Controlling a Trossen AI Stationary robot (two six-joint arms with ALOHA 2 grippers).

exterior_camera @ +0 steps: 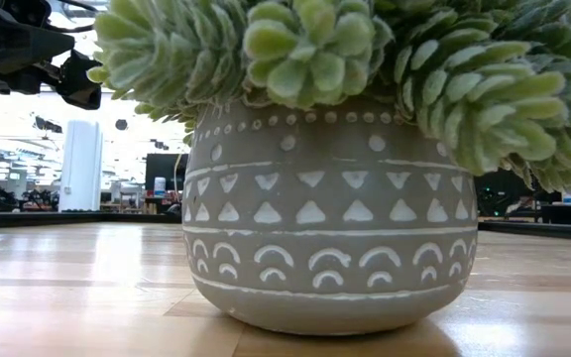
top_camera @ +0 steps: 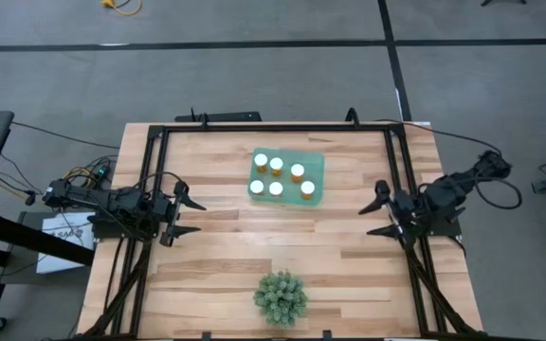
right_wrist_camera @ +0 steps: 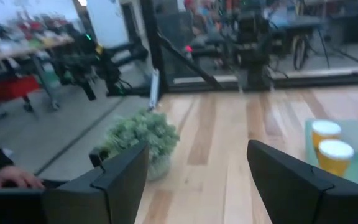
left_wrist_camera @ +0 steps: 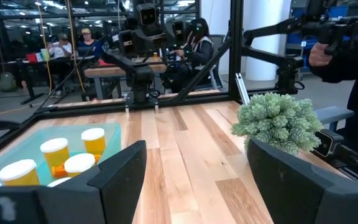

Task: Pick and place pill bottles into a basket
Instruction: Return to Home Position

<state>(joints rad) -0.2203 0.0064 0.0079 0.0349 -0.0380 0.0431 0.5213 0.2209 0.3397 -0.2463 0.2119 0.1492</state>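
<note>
Several orange pill bottles (top_camera: 277,169) with white caps stand upright inside the teal-green basket (top_camera: 317,162) at the table's far middle. They also show in the left wrist view (left_wrist_camera: 55,151) and in the right wrist view (right_wrist_camera: 334,155). My left gripper (top_camera: 184,214) is open and empty near the table's left edge. My right gripper (top_camera: 377,214) is open and empty near the table's right edge. Both are well apart from the basket.
A spiky green plant (top_camera: 281,296) in a patterned grey pot (exterior_camera: 330,228) stands at the table's near middle and fills the low view. A black frame (top_camera: 273,126) runs round the table. People sit in the room beyond (left_wrist_camera: 73,40).
</note>
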